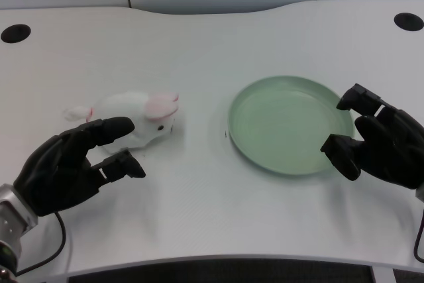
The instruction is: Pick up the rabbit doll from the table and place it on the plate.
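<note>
While the left hand [73, 164] sits low at the near left of the white surface [199, 217], its black fingers [106, 128] are spread apart and hold nothing. One upper finger reaches forward and overlaps the near side of the rabbit doll [136, 118]; whether it actually touches the doll cannot be told from this view. A lower finger points the same way, under and short of the doll, so the doll sits just beyond the hand's opening rather than inside it. The doll is white with pink ears, lying on the surface just ahead of the hand and a little to its right, its head turned away from the hand toward the right. Farther right of the hand, well apart from the doll, lies the pale green plate [246, 138], flat on the surface with nothing on it. At the plate's far-right rim is the right hand [379, 140], its dark fingers overlapping the plate's edge.
</note>
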`<action>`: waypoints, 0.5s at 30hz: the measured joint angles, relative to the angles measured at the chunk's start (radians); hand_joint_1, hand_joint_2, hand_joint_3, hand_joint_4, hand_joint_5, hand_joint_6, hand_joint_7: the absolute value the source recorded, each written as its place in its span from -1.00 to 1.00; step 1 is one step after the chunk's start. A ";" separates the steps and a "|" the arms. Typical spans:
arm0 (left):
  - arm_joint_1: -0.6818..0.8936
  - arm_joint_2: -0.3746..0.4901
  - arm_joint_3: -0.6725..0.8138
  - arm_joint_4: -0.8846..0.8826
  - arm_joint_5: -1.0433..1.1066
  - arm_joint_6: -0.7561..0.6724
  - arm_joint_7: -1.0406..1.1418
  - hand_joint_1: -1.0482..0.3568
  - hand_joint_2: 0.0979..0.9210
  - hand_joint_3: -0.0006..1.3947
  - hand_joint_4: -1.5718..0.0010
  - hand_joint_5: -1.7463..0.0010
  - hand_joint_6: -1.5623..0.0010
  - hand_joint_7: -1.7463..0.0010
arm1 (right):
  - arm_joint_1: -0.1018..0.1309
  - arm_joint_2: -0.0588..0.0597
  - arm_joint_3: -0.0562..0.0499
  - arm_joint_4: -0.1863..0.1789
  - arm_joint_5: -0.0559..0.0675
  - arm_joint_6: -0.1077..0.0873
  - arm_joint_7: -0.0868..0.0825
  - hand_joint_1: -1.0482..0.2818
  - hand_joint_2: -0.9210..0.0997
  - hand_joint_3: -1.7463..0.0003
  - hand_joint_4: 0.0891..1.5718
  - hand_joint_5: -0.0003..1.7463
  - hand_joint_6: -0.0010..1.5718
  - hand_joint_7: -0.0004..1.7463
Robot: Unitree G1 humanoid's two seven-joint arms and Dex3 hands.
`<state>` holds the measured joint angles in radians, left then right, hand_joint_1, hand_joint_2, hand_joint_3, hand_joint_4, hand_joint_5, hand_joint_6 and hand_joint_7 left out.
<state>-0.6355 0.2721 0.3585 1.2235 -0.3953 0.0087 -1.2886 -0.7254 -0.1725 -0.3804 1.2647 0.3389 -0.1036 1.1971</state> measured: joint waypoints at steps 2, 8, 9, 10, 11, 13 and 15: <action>0.000 0.000 0.000 0.000 0.000 0.000 0.001 -0.59 1.00 -0.63 0.30 -0.37 -0.24 0.99 | 0.000 0.000 0.000 0.000 0.000 0.000 0.000 -0.25 -1.00 0.91 0.27 1.00 0.00 1.00; 0.000 0.000 0.000 0.000 0.000 -0.001 0.002 -0.58 1.00 -0.63 0.30 -0.36 -0.23 1.00 | 0.000 0.000 0.000 0.000 0.000 0.000 0.000 -0.23 -1.00 0.91 0.28 1.00 0.01 1.00; 0.000 0.000 0.000 0.000 0.000 -0.001 0.002 -0.58 1.00 -0.63 0.30 -0.36 -0.23 1.00 | 0.000 0.000 0.000 0.000 0.000 0.000 0.000 -0.24 -0.99 0.91 0.28 1.00 0.01 1.00; 0.000 0.000 0.000 0.000 0.000 -0.001 0.002 -0.58 1.00 -0.63 0.30 -0.37 -0.24 0.99 | 0.000 0.000 0.000 0.000 0.000 0.000 0.000 -0.25 -0.99 0.91 0.28 1.00 0.01 1.00; 0.000 0.000 0.000 -0.001 0.000 0.000 0.002 -0.58 1.00 -0.63 0.30 -0.37 -0.24 0.99 | 0.000 0.000 0.000 0.000 0.000 0.000 0.000 -0.26 -0.99 0.91 0.28 1.00 0.00 1.00; 0.000 0.000 0.000 -0.001 0.001 0.000 0.002 -0.58 1.00 -0.63 0.30 -0.37 -0.24 0.99 | 0.000 0.000 0.000 0.000 0.000 0.000 0.000 -0.26 -0.99 0.91 0.28 1.00 0.00 1.00; 0.000 0.000 0.000 -0.001 0.001 0.000 0.002 -0.58 1.00 -0.63 0.31 -0.38 -0.24 0.99 | 0.000 0.000 0.000 0.000 0.000 0.000 0.001 -0.27 -0.99 0.92 0.28 1.00 0.00 1.00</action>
<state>-0.6355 0.2721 0.3582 1.2229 -0.3945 0.0085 -1.2866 -0.7254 -0.1725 -0.3805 1.2647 0.3390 -0.1040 1.1976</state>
